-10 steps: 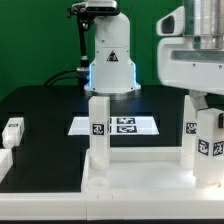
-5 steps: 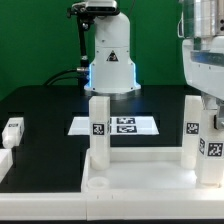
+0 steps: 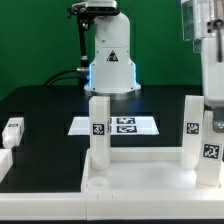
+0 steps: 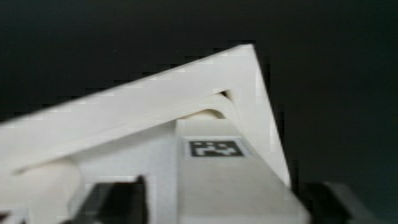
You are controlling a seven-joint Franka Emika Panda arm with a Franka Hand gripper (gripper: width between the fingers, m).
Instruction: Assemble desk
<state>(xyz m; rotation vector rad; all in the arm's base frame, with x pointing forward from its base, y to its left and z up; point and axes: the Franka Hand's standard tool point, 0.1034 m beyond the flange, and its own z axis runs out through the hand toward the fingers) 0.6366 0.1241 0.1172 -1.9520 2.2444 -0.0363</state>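
The desk top [image 3: 130,178] lies upside down at the front of the black table, white and rimmed. Three tagged white legs stand up from it: one on the exterior view's left [image 3: 97,130], one far right [image 3: 191,130] and one near right [image 3: 211,150]. My gripper [image 3: 212,105] hangs straight over the near right leg, partly cut off by the frame edge. In the wrist view the gripper [image 4: 222,205] is open. Its dark fingers [image 4: 116,200] stand on either side of that leg [image 4: 217,150], which sits in a corner of the desk top [image 4: 143,110].
A loose tagged leg block [image 3: 12,131] lies on the table at the exterior view's left, with another white part [image 3: 4,160] below it at the edge. The marker board [image 3: 125,125] lies behind the desk, in front of the robot base [image 3: 108,55].
The hand has shifted toward the exterior view's right and partly out of frame. Its jaws have stayed as wide around the near right leg, which stays standing.
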